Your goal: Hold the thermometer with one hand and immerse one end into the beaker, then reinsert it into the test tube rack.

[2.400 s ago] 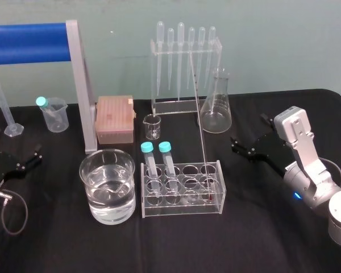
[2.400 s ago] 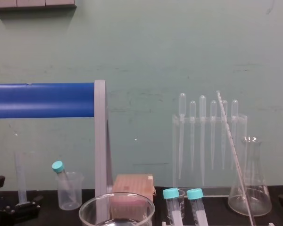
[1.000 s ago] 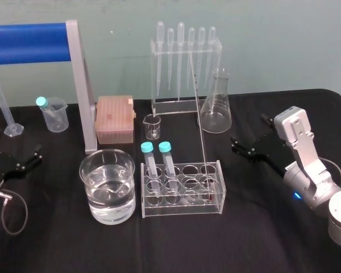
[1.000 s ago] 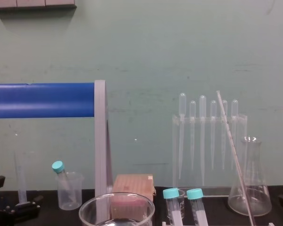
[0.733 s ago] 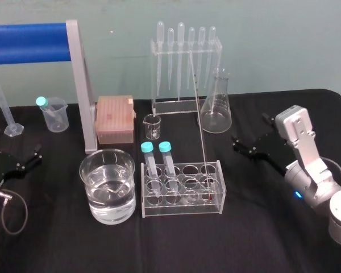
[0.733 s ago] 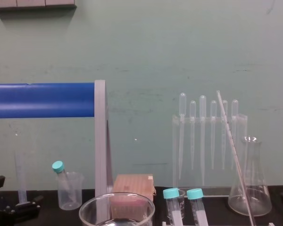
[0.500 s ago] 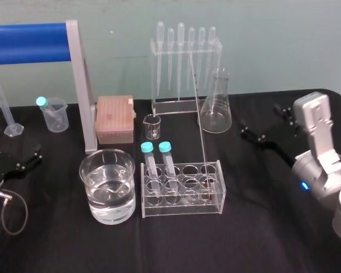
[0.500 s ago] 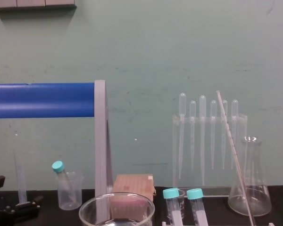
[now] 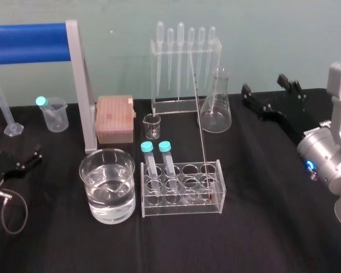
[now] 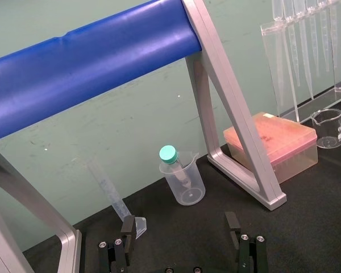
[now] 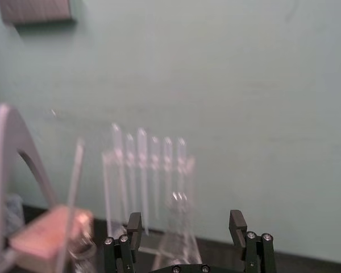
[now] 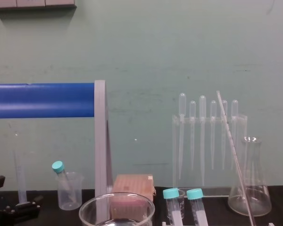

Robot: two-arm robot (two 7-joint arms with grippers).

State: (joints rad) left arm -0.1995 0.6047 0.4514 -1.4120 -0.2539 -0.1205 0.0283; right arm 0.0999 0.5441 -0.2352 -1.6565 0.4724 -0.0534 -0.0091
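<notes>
The thermometer [image 9: 199, 125] is a long thin glass rod standing tilted in the right end of the low clear test tube rack [image 9: 182, 190]; its top leans back toward the pipettes. It also shows in the chest view [image 12: 233, 150]. The wide beaker [image 9: 107, 186], part filled with water, stands just left of the rack. My right gripper [image 9: 265, 85] hangs open in the air behind and to the right of the rack, level with the flask, holding nothing [image 11: 185, 222]. My left gripper [image 9: 28, 158] rests open, low at the table's left edge [image 10: 180, 224].
Two teal-capped tubes [image 9: 156, 159] stand in the rack. Behind it are a conical flask [image 9: 216, 108], a small beaker [image 9: 152, 126], a tall pipette stand [image 9: 184, 68] and a pink tip box [image 9: 115, 118]. A blue-barred frame [image 9: 79, 85], a plastic cup [image 9: 54, 114] and a measuring cylinder [image 9: 5, 111] stand at left.
My right arm has lifted from beside the rack nearly straight up, the gripper staying open. The left arm and the glassware have not moved.
</notes>
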